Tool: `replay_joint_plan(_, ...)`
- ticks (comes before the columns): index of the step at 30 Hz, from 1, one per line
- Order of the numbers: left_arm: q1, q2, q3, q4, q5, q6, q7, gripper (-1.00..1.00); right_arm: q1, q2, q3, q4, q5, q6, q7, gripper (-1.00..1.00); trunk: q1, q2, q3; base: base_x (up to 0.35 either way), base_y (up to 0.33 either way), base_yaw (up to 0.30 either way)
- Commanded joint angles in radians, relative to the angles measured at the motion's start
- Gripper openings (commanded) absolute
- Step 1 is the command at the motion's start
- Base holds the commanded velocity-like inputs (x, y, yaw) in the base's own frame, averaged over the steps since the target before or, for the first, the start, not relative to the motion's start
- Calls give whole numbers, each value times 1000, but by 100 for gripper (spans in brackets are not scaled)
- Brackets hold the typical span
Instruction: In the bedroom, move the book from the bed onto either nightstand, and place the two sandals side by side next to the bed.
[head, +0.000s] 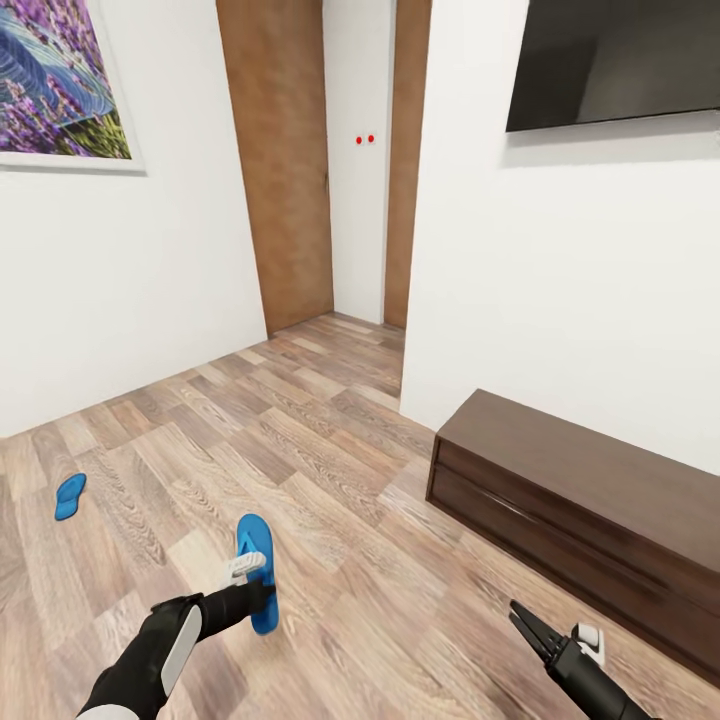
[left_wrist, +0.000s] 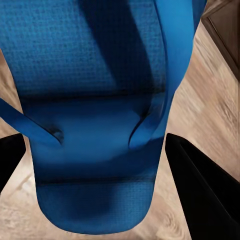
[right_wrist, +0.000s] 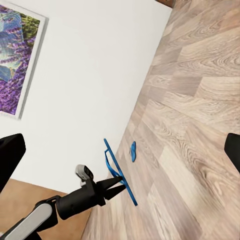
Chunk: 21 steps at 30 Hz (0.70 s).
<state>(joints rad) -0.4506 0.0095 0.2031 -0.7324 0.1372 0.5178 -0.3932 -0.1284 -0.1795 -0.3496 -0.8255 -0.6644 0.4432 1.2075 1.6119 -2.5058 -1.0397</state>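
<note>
The left tool (head: 262, 590) is clenching one blue flip-flop (head: 256, 570) and holding it clear of the wood-plank floor (head: 330, 470), sole on edge, as the right wrist view confirms with the sandal (right_wrist: 119, 172) standing as a thin blade in the fingers. The left wrist view is showing the footbed (left_wrist: 95, 100) close up: a finely pebbled foam surface, rounded at the end, with smooth, glossy straps (left_wrist: 150, 117) entering the sole at two separate points. The second flip-flop (head: 70, 496) is lying flat on the floor near the white wall (head: 150, 300), well apart from the first. The right tool (head: 528, 622) is hanging free with its dark pointed fingers spread wide open on nothing, near the long dark-brown TV cabinet (head: 590, 500), whose top is glossy and whose front is showing drawer lines. The bed, book and nightstand are not appearing here.

Judged from this, the step in hand is carrying the first sandal to the bedside. To do it well, the grip should be kept firm, since thin flexible foam is likely to sag or slip, and the base should be turning slowly so the sandal is not swinging. At the bed, the sole should be laid flat and parallel to the frame, leaving room just beside it for its mate. A framed lavender picture (head: 60, 80) and a wall-mounted television (head: 610, 60) are marking the two walls.
</note>
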Motion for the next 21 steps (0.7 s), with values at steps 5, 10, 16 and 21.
replay_joint_plan(5, 0, 0, 3, 0, 7, 8, -2, -100, 0, 0, 0, 0, -4, 9, 1, 100, -2, 1, 19, 0, 0, 0)
replay_joint_plan(10, 0, 0, 4, 1, 7, 8, -1, -100, 0, 0, 2, 0, -9, 9, 4, 100, -3, 1, 26, 0, 0, 0)
replay_joint_plan(16, 0, 0, 5, 17, 7, 5, -1, -100, 0, 0, 1, 0, -11, 9, 5, 100, -3, 1, 26, 0, 0, 0)
replay_joint_plan(21, 0, 0, 5, 24, 7, 4, -2, -100, 0, 1, 0, 0, -12, 8, 5, 100, -3, 1, 26, 0, 0, 0)
